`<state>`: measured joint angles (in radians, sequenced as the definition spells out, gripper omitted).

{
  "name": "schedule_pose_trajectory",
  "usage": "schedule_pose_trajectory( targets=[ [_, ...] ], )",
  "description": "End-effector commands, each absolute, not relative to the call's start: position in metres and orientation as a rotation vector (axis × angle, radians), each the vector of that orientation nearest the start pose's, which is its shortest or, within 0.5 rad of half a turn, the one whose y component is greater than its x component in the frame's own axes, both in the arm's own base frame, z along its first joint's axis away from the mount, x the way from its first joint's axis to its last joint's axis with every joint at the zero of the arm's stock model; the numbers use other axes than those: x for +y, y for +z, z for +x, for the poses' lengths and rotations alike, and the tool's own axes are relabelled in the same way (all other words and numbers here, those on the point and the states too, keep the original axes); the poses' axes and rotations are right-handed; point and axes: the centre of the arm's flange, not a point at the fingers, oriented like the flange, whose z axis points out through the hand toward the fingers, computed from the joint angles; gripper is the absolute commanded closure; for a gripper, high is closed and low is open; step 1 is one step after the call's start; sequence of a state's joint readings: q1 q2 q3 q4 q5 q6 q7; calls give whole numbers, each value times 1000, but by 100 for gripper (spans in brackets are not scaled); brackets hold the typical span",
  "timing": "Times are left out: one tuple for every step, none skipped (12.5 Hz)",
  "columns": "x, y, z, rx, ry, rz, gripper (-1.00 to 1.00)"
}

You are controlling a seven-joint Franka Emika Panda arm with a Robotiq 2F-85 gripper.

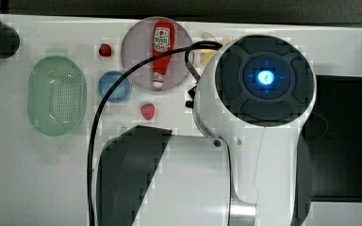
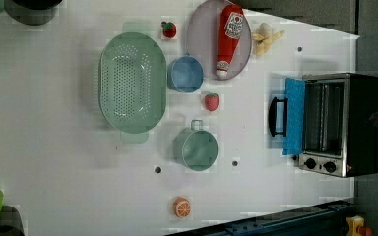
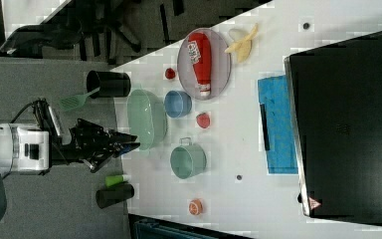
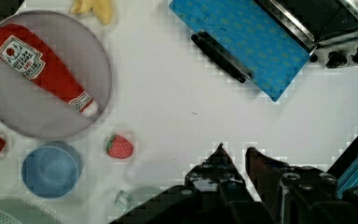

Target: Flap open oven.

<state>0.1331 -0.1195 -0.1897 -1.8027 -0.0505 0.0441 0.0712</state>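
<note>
The oven (image 2: 347, 123) is a black box with a silver front frame and small knobs, standing at the left view's right edge. Its blue-tinted door (image 2: 294, 115) lies folded down flat on the table, with the dark bar handle (image 2: 275, 116) pointing away from the oven. The wrist view looks down on the same door (image 4: 256, 44) and handle (image 4: 221, 57). My gripper (image 4: 235, 151) hangs well above the table and clear of the door. Its fingers stand a little apart with nothing between them. In the right view the gripper (image 3: 132, 146) is far from the oven (image 3: 348, 124).
A grey plate (image 2: 199, 44) carries a ketchup bottle (image 2: 229, 37), with a banana (image 2: 266, 38) beside it. A blue bowl (image 2: 185, 73), two strawberries, a green colander (image 2: 132, 81), a green pot (image 2: 197, 149) and an orange half (image 2: 181, 207) lie spread over the white table.
</note>
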Motion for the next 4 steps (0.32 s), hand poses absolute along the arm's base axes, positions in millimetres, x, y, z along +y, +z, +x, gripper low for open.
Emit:
schedule_pose_trajectory(
  targets=[
    [-43, 603, 508, 1466, 30, -2805, 65],
    [-43, 602, 509, 1467, 31, -2805, 65],
    [-42, 601, 509, 1467, 33, -2806, 65],
    [-42, 601, 509, 1467, 34, -2807, 65]
  ],
)
